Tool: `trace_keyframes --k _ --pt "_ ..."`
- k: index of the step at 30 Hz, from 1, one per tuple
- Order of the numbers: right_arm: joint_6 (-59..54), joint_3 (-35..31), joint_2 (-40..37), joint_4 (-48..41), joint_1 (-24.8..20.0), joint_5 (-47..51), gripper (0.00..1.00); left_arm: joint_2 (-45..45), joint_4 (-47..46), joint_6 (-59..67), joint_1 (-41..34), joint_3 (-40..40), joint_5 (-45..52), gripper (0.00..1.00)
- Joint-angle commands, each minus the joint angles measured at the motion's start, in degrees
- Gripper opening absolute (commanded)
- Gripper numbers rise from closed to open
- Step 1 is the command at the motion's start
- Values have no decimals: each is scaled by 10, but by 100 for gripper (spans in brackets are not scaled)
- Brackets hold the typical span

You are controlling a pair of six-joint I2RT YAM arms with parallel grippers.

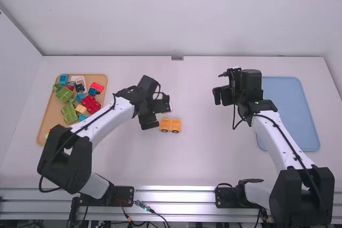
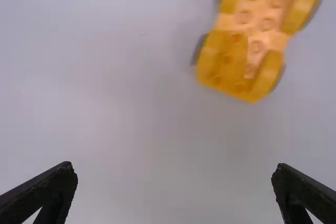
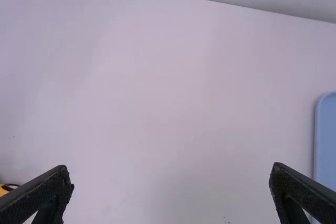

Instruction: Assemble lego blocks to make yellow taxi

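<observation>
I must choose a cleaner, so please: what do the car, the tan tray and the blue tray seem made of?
Car: smooth plastic, by its moulded studs. Tan tray: perhaps wood or plastic, matt; its even tan leaves it open. Blue tray: probably matt plastic, from its uniform colour and rounded corners.

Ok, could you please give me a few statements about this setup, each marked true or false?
The yellow car stands upright on its wheels. True.
Both end effectors hold blocks. False: the left end effector and the right end effector are open, with nothing between their fingers.
The tan tray holds a green block. True.
The car rests on the blue tray. False: it is on the white table.
</observation>
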Motion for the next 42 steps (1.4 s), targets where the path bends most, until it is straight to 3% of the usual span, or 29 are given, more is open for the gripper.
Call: trace_keyframes --k 1,8,16,26,33,42 --pt "1 -3 -9 2 2 -1 99 -41 5 -33 61 3 -18 99" --pt "1 -2 -9 5 3 -3 99 -68 114 -198 282 -1 -4 99" --pt "1 23 -9 -10 14 -3 99 -68 153 -397 463 -1 60 99" --pt "-19 49 -9 -26 55 0 99 -25 131 -467 540 9 78 99" --pt "-18 58 -9 -32 70 3 99 32 3 -479 537 50 99 99" --pt "-19 62 -9 -31 70 3 99 36 -100 -343 534 35 160 97"
